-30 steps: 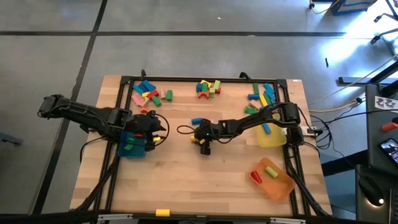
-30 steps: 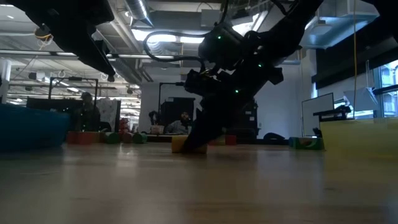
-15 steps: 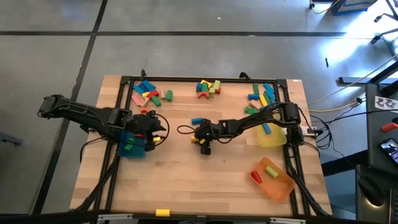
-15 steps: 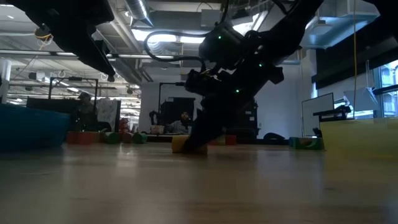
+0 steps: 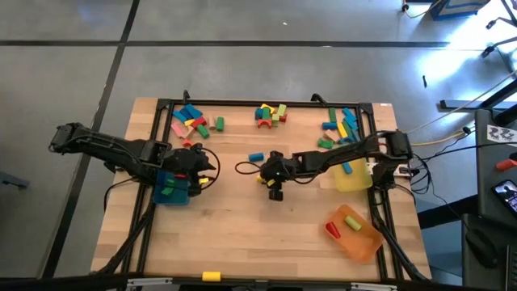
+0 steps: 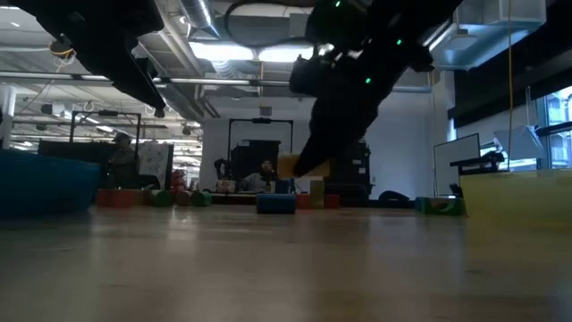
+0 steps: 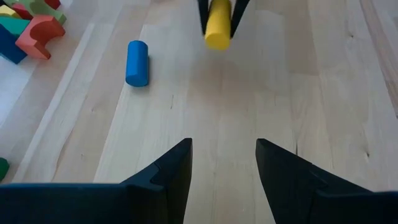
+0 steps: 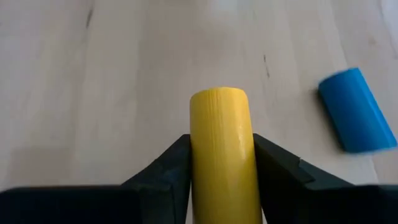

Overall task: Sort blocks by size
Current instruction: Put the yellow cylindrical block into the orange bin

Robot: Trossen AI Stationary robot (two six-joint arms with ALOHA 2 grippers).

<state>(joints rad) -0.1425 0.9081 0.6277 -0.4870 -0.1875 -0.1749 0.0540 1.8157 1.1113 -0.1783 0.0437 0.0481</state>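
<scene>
Yellow cylinder sits clamped between the right gripper's fingers, above the table.

Pincer gripping yellow cylinder, blue cylinder nearby

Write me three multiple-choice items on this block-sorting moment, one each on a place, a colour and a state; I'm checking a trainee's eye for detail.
1. Where does the blue cylinder lie?
A. on the bare table
B. in the orange tray
C. in the teal tray

2. What colour is the cylinder in the right claw?
A. red
B. yellow
C. green

3. How does the left claw stand?
A. shut on a block
B. shut and empty
C. open and empty

Answers:
1. A: it rests on bare wood near the table's middle.
2. B: the right wrist view shows a yellow cylinder clamped between the fingers.
3. C: the left wrist view shows its fingers apart, nothing between them.
</scene>
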